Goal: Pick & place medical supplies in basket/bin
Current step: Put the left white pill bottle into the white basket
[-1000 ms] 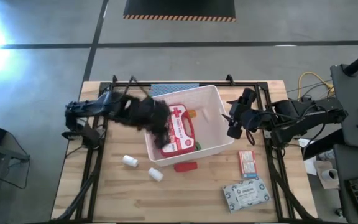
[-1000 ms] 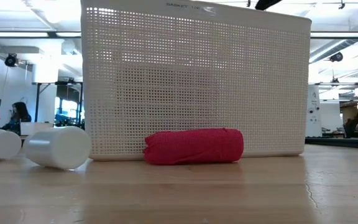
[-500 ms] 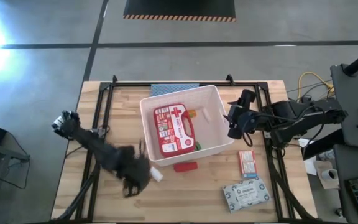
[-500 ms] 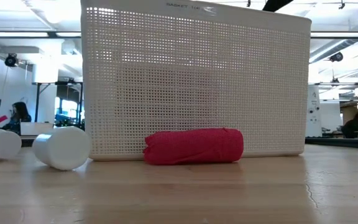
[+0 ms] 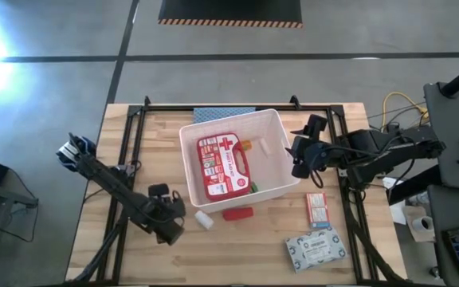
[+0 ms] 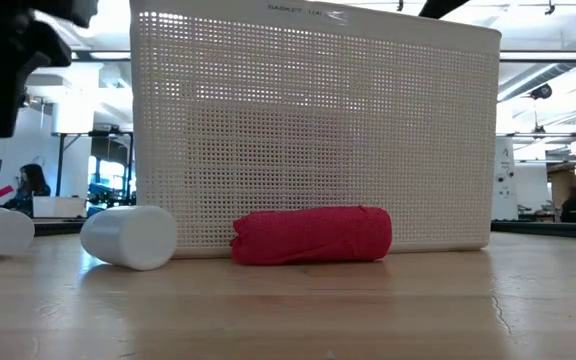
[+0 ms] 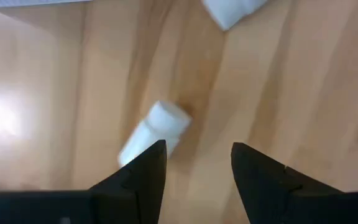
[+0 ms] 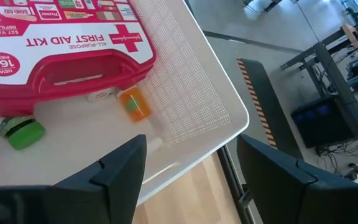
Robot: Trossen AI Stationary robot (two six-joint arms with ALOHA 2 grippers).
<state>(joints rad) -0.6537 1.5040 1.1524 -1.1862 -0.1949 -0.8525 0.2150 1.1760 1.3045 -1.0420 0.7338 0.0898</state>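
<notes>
My left gripper [image 5: 166, 214] [image 7: 194, 163] is open above the table's near left part, over a white roll [image 7: 155, 129] that lies on its side on the wood. A second white roll [image 5: 204, 220] [image 6: 128, 237] lies next to it, toward the basket. The white basket [image 5: 281, 131] holds the red first-aid case [image 5: 223, 166] [image 8: 61, 59], a green bottle [image 8: 18, 132] and a small orange vial [image 8: 133, 104]. A red tube [image 5: 237, 214] [image 6: 311, 235] lies against the basket's near wall. My right gripper [image 5: 300, 163] [image 8: 194, 177] is open over the basket's right rim.
A red-white box [image 5: 317, 209] and a pale patterned soft pack [image 5: 315, 249] lie on the table's near right part. A blue patterned item [image 5: 223, 113] lies behind the basket at the far edge. Bare wood shows to the left of the basket.
My left arm has swung out of the basket toward the table's near left part and come down over the white rolls, fingers pointing down. The white roll nearer the basket has shifted a little toward the right.
</notes>
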